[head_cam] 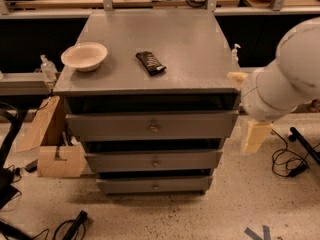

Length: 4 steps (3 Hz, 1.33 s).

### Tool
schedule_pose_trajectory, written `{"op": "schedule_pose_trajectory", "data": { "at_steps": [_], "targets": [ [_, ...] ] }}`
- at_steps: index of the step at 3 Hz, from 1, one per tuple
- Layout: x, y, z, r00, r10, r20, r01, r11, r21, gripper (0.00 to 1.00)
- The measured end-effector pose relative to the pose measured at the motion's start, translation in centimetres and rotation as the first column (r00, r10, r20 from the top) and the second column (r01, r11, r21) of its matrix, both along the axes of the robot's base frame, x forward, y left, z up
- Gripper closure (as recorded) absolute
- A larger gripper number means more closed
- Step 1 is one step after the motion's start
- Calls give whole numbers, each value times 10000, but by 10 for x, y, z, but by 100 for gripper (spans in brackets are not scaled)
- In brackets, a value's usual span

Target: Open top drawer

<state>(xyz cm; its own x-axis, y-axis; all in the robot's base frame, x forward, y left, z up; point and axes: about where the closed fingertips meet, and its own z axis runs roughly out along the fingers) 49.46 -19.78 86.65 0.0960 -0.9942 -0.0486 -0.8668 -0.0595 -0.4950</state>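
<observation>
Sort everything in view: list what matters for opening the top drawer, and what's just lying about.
For the job:
- top drawer
- knob on its front
- gripper, hanging to the right of the cabinet, level with the drawer fronts

Lying about:
- bowl and dark packet on the cabinet top
- middle drawer, bottom drawer
- cardboard on the floor, left

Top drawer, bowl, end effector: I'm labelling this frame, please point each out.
top drawer point(115, 126), camera view, on its front panel.
bowl point(84, 55), camera view, on its inside.
end effector point(255, 136), camera view, on the beige part right of the top drawer.
</observation>
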Motion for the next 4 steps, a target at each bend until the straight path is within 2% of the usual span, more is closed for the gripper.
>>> {"op": "schedule_pose_trajectory", "data": {
  "at_steps": [1, 2, 3, 4],
  "targets": [
    [1, 3, -43, 9994, 343, -91, -346, 9990, -295, 0],
    [8, 1, -70, 9982, 598, -43, -600, 9971, -476, 0],
    [25, -1, -94, 9969, 781, -92, -784, 9960, -434, 0],
    [45, 5, -131, 9955, 735, -591, -736, 9973, 20, 0]
  ]
}}
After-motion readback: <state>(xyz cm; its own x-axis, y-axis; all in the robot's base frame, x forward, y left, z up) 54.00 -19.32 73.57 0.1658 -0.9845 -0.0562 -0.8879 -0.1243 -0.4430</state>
